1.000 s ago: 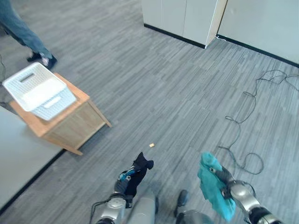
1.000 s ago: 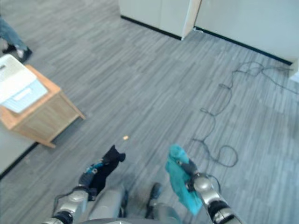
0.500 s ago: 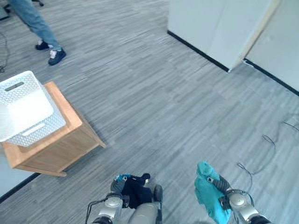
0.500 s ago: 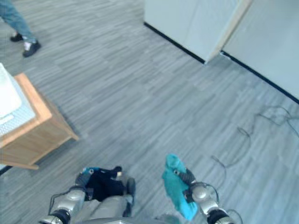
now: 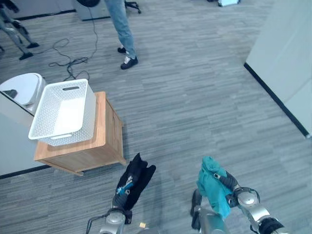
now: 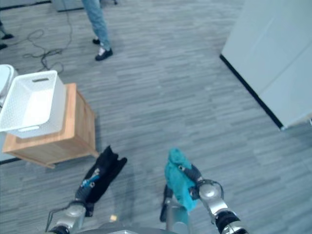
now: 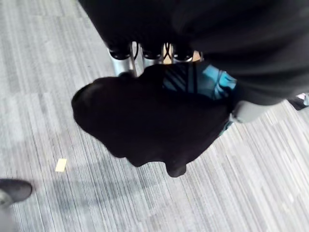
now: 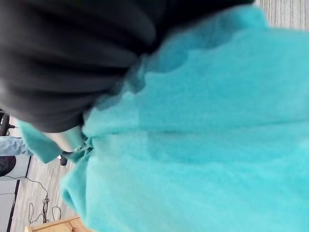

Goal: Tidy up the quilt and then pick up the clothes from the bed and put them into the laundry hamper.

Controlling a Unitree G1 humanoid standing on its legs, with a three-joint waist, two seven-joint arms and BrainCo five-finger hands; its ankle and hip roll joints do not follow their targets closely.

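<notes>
Clothes (image 5: 213, 185) — same grips — hamper (image 5: 62, 113) now nearer, camera swung left.

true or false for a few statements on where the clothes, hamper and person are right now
1. The left hand holds a black garment. True.
2. The teal garment lies in the white laundry hamper. False: the right hand holds it above the floor.
3. The hamper sits on a wooden cabinet. True.
4. The hamper already holds clothes. False: its inside looks empty.
5. A person stands beyond the cabinet. True.
</notes>
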